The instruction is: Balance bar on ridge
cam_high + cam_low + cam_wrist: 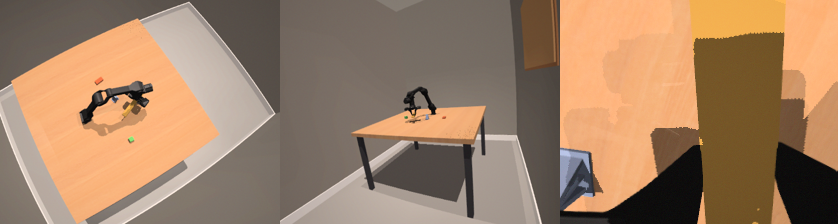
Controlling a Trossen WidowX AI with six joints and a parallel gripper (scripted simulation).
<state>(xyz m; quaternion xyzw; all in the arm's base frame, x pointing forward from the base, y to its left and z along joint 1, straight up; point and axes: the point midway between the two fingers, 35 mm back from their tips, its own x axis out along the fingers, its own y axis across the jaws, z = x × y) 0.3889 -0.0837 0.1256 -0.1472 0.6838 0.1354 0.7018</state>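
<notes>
The yellow bar (127, 111) (413, 116) (737, 90) is gripped between the two black fingers. My gripper (736, 152) (413, 114) is shut on it and holds it above the table, with shadows on the wood below. In the wrist view the bar runs from the top edge to the bottom edge, mostly shaded. The blue ridge (115, 99) (427, 117) (576, 172) stands on the table, apart from the bar, on the arm-base side in the top view. It is cut off at the left edge of the wrist view. The arm hides the bar's far end in the top view.
A red block (99, 80) (443, 117) lies on the wooden table (168, 110) (438, 130), beyond the ridge from the bar. A green cube (131, 139) (406, 117) lies on the other side. The arm's base stands at the left in the top view.
</notes>
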